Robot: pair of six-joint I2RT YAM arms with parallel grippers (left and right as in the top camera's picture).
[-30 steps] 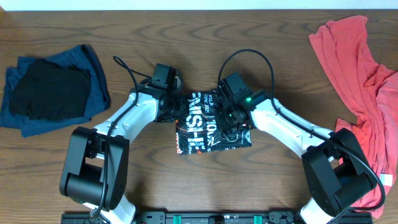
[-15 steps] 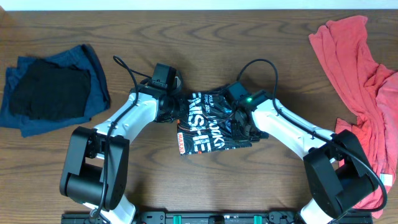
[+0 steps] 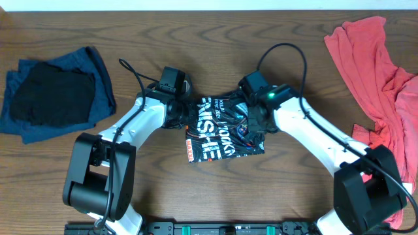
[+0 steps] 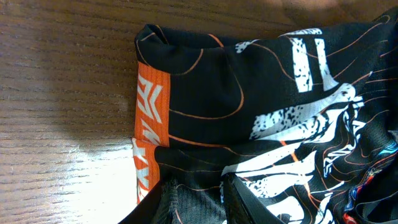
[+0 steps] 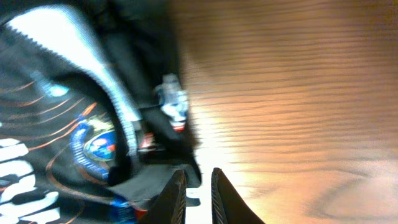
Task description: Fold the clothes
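Both of my grippers sit at the black jersey (image 3: 219,134), which lies bunched into a compact packet at the middle of the table (image 3: 294,39), between my two arms, with its white lettering facing up.

Left side: the left gripper (image 4: 196,202) is at the jersey's upper left corner. In the left wrist view, dark mesh cloth fills the space between the two fingers, but they stand part open above it, pinching nothing. The fingertips show just above the bottom edge, and I cannot see the pads themselves. Beside the gripper runs the orange band (image 4: 152,106) with its white pattern, and thin orange contour lines cross the cloth above it.

Right side: the right gripper (image 5: 198,190) hangs at the jersey's right edge. Its fingers stand slightly parted, with bright bare wood showing through the narrow gap and nothing caught between them. This view is blurred. A pale collar strip (image 5: 106,74) and a small round blue badge (image 5: 93,140) can be made out just left of the fingers.

Surroundings: the coral-red garment (image 3: 379,72) lies loosely spread at the table's right edge, well apart from the jersey. At the far left a folded blue piece (image 3: 98,72) carries a plain black piece (image 3: 52,94) on top.
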